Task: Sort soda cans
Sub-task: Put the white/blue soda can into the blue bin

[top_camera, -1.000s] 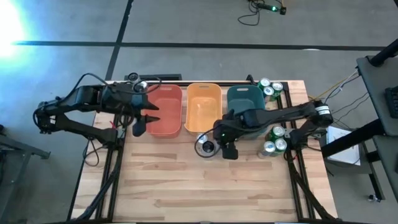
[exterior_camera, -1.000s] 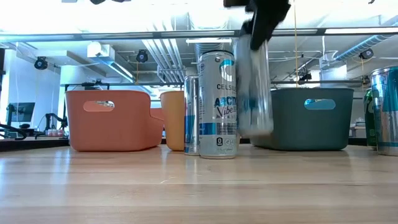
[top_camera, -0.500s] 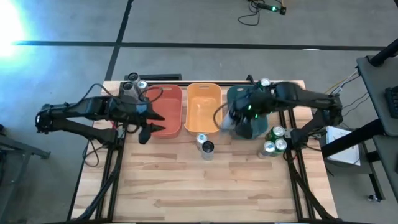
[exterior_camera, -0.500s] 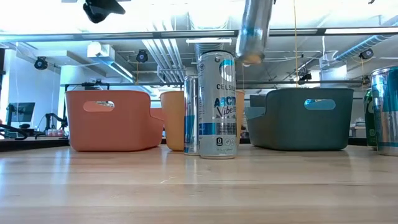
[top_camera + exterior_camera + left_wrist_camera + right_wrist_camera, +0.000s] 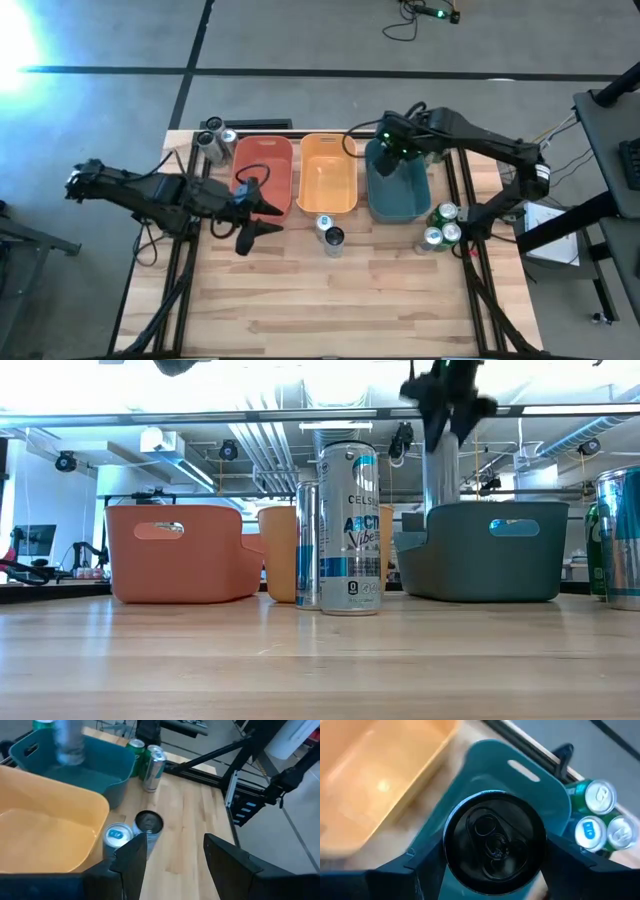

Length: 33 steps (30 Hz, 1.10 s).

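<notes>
My right gripper (image 5: 392,152) hangs over the teal bin (image 5: 400,195), shut on a silver, dark-topped soda can (image 5: 495,842). The can stands upright (image 5: 440,470), its lower end behind the bin's wall. My left gripper (image 5: 268,217) is open with nothing between its fingers, at the red bin's (image 5: 268,165) near edge. Two soda cans (image 5: 330,230) stand on the table just in front of the orange bin (image 5: 328,170). More cans stand at the back left (image 5: 215,140), at the right edge (image 5: 440,228) and beside the teal bin (image 5: 600,815). My right gripper pinches the can's upper side walls (image 5: 451,855) between its two fingers, which come from above and point down. The can hangs upright below the gripper, top up, its lower part inside the teal bin. The bin's wall hides whether it touches the bottom.
The three bins stand in a row along the far half of the table. The near half of the wooden table (image 5: 330,300) is bare. Metal frame rails (image 5: 470,270) run along both table sides.
My right gripper has lifted the can from beside the two standing cans, carried it toward the far right over the teal bin, and brought it down upright into the bin. My left gripper has moved toward the table's near edge and right, along the red bin.
</notes>
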Each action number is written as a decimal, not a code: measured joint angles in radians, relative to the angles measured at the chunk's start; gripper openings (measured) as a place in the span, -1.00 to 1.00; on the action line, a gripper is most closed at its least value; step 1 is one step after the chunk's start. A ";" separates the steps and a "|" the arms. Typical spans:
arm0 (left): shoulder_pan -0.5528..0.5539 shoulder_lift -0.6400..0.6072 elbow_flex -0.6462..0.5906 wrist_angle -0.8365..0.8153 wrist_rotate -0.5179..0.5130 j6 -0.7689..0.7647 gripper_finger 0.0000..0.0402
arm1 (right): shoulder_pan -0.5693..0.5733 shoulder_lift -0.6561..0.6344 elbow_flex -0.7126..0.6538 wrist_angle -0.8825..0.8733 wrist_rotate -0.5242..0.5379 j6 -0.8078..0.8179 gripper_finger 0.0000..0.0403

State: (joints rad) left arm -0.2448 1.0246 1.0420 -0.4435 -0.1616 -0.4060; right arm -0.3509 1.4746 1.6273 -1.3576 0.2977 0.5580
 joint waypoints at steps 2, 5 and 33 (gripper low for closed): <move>-0.038 0.004 0.011 0.005 -0.035 -0.005 -0.14 | -0.022 0.000 -0.068 0.081 0.007 0.046 0.27; -0.089 0.004 0.022 0.004 -0.089 -0.007 -0.17 | -0.049 0.004 -0.154 0.164 0.018 0.086 0.29; -0.200 0.046 0.022 -0.029 -0.171 -0.033 -0.21 | -0.104 0.147 -0.250 0.331 0.092 0.139 0.43</move>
State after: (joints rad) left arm -0.4448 1.0704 1.0645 -0.4729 -0.3322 -0.4388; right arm -0.4545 1.6215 1.3777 -1.0267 0.3893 0.6967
